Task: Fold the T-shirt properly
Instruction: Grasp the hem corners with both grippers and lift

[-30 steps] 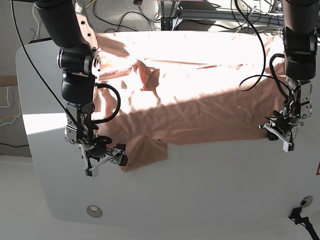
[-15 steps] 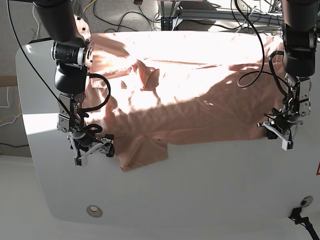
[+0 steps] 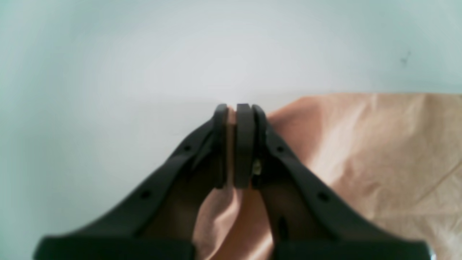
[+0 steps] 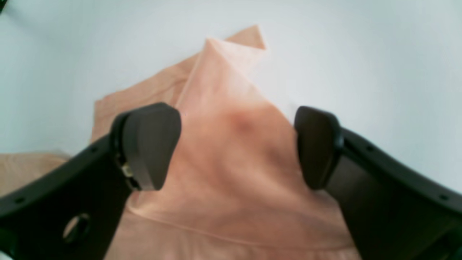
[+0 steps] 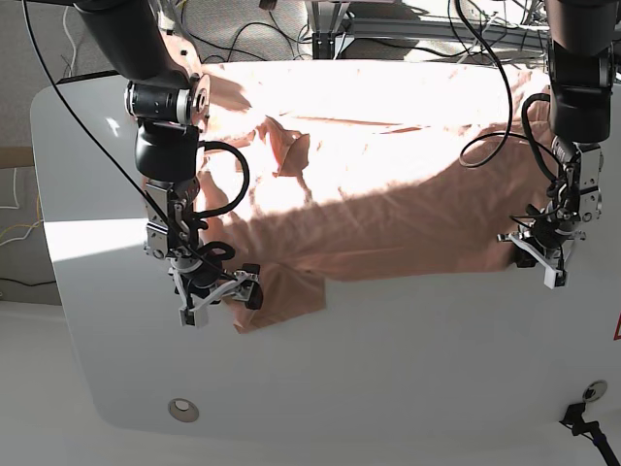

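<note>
The salmon-pink T-shirt (image 5: 388, 184) lies spread and wrinkled across the white table, its near-left sleeve (image 5: 281, 296) sticking out toward the front. My right gripper (image 5: 221, 296) is open over that sleeve; in the right wrist view the pink fabric (image 4: 231, 151) lies between the two fingers (image 4: 148, 144), which are wide apart. My left gripper (image 5: 540, 254) is at the shirt's right edge. In the left wrist view it (image 3: 232, 108) is shut on a pinch of the shirt's fabric (image 3: 361, 151), which bunches between the fingers.
The white table (image 5: 388, 379) has a rounded front edge, with a round metal fitting (image 5: 181, 410) near the front left. Cables hang from both arms and lie behind the table's back edge (image 5: 320, 29). Strong sunlight falls on the far half of the shirt.
My right arm has swung right, bringing its open gripper from beside the sleeve to over it. My left gripper has stayed at the shirt's right edge, shifting only slightly.
</note>
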